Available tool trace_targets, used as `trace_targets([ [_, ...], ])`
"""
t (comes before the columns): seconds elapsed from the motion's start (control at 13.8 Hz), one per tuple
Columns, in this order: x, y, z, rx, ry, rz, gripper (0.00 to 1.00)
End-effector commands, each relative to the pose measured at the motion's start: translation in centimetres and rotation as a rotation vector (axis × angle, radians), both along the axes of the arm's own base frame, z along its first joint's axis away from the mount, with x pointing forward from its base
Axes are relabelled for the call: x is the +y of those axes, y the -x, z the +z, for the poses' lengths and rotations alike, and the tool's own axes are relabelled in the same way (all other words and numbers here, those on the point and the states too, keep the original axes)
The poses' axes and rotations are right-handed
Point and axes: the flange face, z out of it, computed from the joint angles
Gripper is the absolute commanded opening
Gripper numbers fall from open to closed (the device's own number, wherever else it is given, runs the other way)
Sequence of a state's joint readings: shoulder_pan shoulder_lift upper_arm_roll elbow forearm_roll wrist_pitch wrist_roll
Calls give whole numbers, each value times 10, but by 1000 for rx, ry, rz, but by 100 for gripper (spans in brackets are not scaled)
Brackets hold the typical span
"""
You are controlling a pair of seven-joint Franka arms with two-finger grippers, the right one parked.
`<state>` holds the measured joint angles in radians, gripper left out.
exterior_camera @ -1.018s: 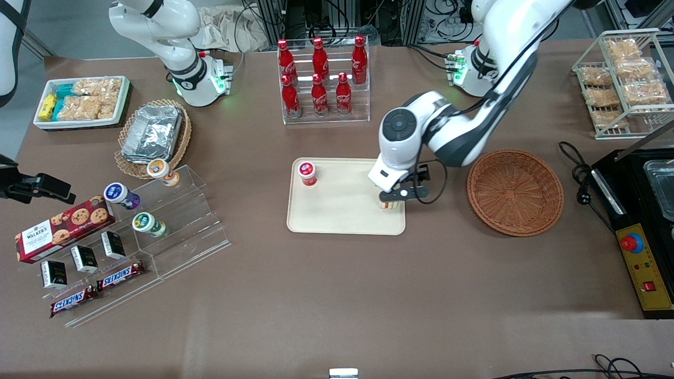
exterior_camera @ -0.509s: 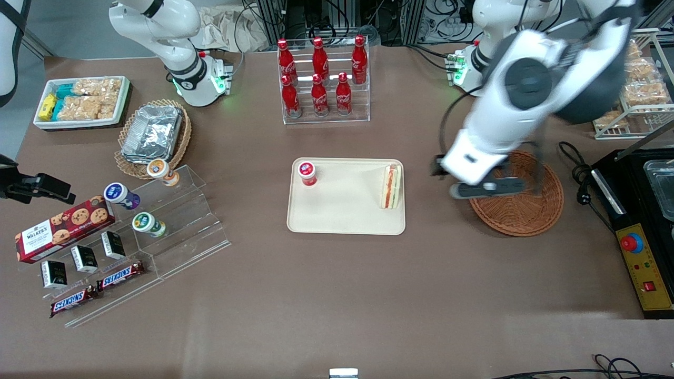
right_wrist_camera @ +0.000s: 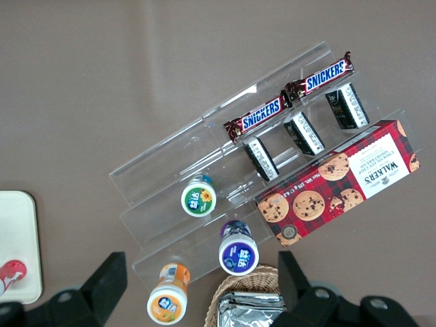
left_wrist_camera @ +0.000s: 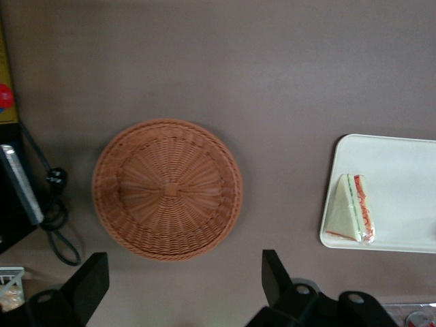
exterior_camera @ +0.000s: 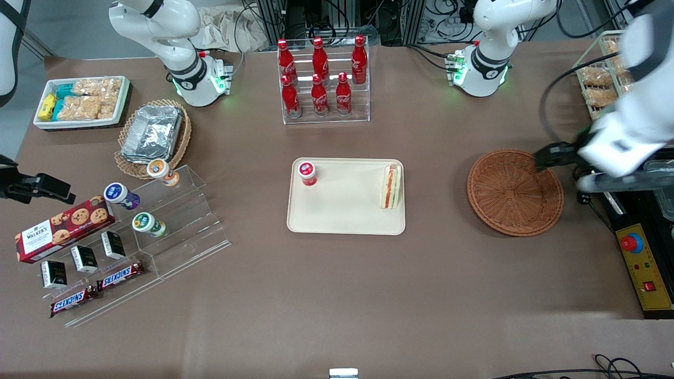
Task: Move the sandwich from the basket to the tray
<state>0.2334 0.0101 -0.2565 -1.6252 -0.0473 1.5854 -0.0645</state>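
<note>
The sandwich [exterior_camera: 390, 187] lies on the cream tray [exterior_camera: 342, 210], at the tray's edge nearest the basket; it also shows in the left wrist view [left_wrist_camera: 351, 218] on the tray [left_wrist_camera: 402, 163]. The round reddish-brown wicker basket [exterior_camera: 515, 192] is empty, as the left wrist view [left_wrist_camera: 167, 189] shows too. My gripper [exterior_camera: 576, 171] is open and empty, raised above the table beside the basket's rim toward the working arm's end. In the left wrist view its fingers [left_wrist_camera: 92, 281] stand wide apart with nothing between them.
A small red-capped cup [exterior_camera: 307, 173] stands on the tray. A rack of cola bottles [exterior_camera: 322, 79] stands farther from the camera than the tray. A black appliance [exterior_camera: 640, 210], a cable [left_wrist_camera: 58, 225] and a wire snack rack [exterior_camera: 605, 89] sit at the working arm's end.
My gripper let go of the sandwich on the tray, rose, and swung away over the basket toward the working arm's end. The sandwich stays where it was set.
</note>
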Motion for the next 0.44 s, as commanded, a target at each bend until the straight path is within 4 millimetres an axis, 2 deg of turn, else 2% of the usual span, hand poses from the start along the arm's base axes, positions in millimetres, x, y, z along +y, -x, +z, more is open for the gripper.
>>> trace_targets([
  [0.0, 30, 42, 28, -41, 29, 12, 100],
  [0.15, 29, 52, 35, -54, 25, 6, 100],
  [0.36, 14, 52, 35, -50, 22, -24, 100],
])
